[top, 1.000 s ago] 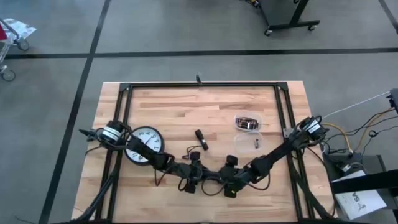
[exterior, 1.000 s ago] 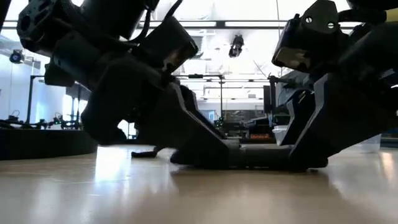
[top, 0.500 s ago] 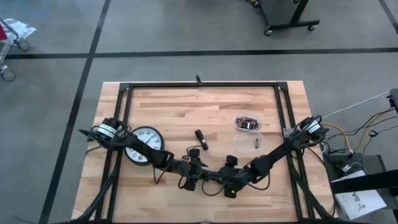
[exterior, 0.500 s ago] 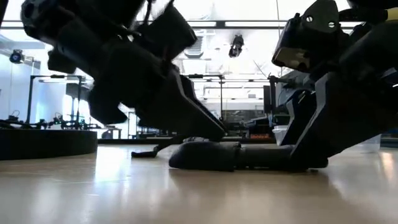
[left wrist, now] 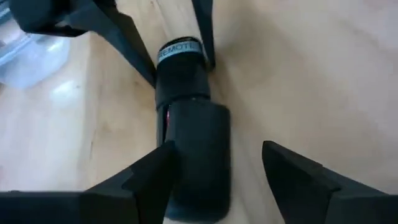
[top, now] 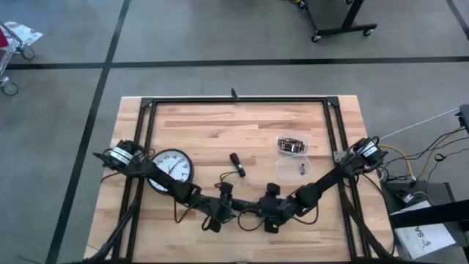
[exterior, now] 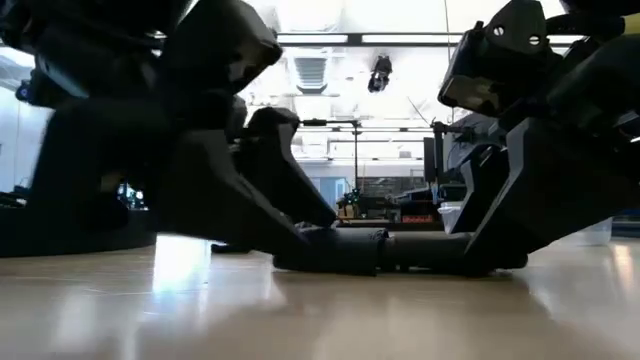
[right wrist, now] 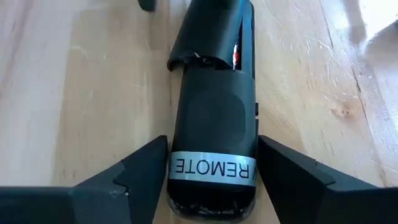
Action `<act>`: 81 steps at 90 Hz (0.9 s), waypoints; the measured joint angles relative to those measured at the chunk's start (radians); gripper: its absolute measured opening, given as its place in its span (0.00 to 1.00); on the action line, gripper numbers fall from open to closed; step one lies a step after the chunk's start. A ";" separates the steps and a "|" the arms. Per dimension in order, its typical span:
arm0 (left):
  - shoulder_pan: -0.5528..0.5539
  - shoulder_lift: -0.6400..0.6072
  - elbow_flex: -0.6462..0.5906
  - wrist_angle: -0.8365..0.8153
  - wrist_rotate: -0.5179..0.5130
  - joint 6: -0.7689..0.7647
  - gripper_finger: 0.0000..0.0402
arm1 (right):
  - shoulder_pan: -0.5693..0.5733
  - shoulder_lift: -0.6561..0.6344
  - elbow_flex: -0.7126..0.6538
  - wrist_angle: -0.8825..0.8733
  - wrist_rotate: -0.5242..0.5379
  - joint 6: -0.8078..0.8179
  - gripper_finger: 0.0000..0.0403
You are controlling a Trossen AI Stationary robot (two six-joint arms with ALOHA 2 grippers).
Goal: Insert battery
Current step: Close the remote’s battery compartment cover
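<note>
Over the last second the left arm has drawn back toward the near-left: in the high view its pincer (top: 213, 214) now sits further left along the near edge of the table (top: 198, 125) than a second ago, and in the low view it has dropped from a raised tilt to lie low against the remote's (exterior: 380, 250) end. The remote (top: 253, 210) itself has not shifted; it lies flat near the near edge, between the two arms. The right pincer (right wrist: 211, 186) still grips its labelled end, one finger on each side of the body. The left pincer (left wrist: 217, 180) is open: one finger touches the side of the cover, the other stands clear of it. The cover (right wrist: 208, 28) sits over the far half of the remote, its torn-looking edge meeting the body, and a red sliver shows in the slot beside it, perhaps a cell already inside, though I cannot tell for sure. To my eye the cover is being slid or seated, which would put the task near its end. The clock (top: 171, 170), the small black part (top: 236, 163) and the clear tub (top: 291, 145) lie untouched further back.
</note>
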 joint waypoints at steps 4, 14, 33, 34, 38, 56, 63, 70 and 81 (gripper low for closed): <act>0.001 0.003 0.000 0.003 -0.006 0.002 0.59 | 0.000 0.000 0.000 0.000 0.001 0.002 0.57; 0.003 0.005 -0.001 0.001 -0.016 0.011 0.64 | 0.000 0.000 0.000 0.001 0.002 0.006 0.58; 0.021 0.006 -0.001 0.000 -0.082 0.012 0.68 | 0.000 0.000 0.000 0.003 0.009 0.006 0.55; 0.022 0.006 -0.001 0.000 -0.081 0.012 0.68 | 0.000 0.000 0.000 0.003 0.009 0.006 0.55; 0.028 0.006 -0.001 0.000 -0.081 0.012 0.68 | 0.000 0.000 0.000 0.003 0.009 0.007 0.54; 0.043 0.006 -0.001 0.003 -0.080 0.006 0.67 | 0.000 0.000 0.000 0.004 0.011 0.007 0.54; 0.046 0.006 -0.001 0.023 -0.074 -0.001 0.67 | 0.000 0.000 0.000 0.004 0.011 0.007 0.55; 0.046 0.005 0.007 0.030 -0.070 -0.004 0.67 | 0.000 0.000 0.000 0.005 0.011 0.006 0.56; 0.050 0.005 0.008 0.025 -0.067 -0.005 0.67 | 0.000 0.000 0.000 0.005 0.011 0.000 0.56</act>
